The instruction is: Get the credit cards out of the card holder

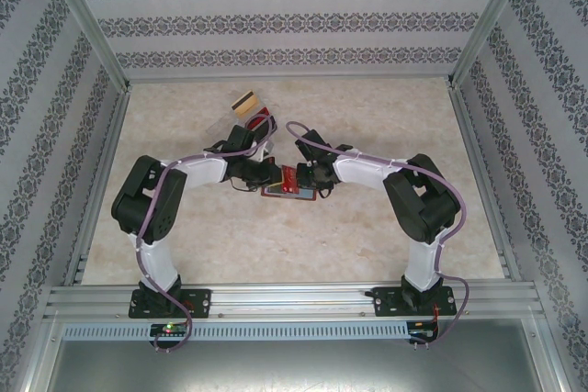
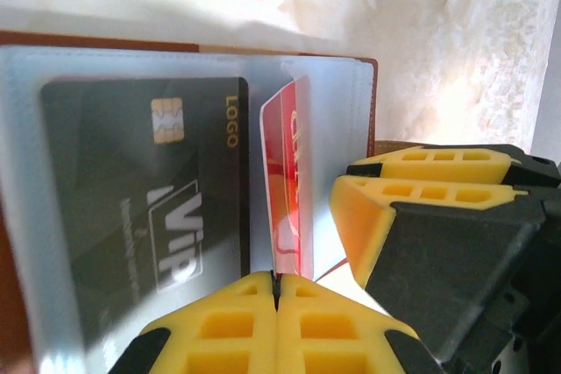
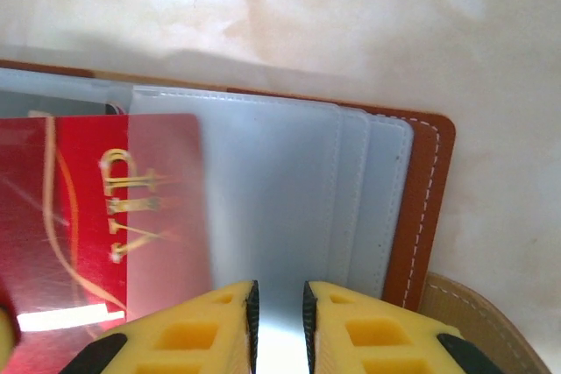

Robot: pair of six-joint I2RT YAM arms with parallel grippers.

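The brown card holder (image 1: 287, 187) lies open on the table between both grippers, its clear sleeves (image 3: 289, 190) fanned out over the cover (image 3: 419, 208). A black VIP card (image 2: 145, 208) sits inside a sleeve. A red card (image 2: 289, 172) stands on edge, partly out of its sleeve, and my left gripper (image 2: 277, 279) is shut on its near edge. My right gripper (image 3: 278, 291) is over the sleeves to the right of the red card (image 3: 88, 208), its jaws a narrow gap apart with nothing pinched between them. Its yellow fingers (image 2: 421, 186) show beside the red card.
Several loose cards (image 1: 246, 103) (image 1: 263, 121) lie on the table behind the left gripper (image 1: 269, 174). A tan flap (image 3: 478, 317) pokes out beside the holder's cover. Metal rails (image 1: 478, 149) and patterned walls border the table on three sides.
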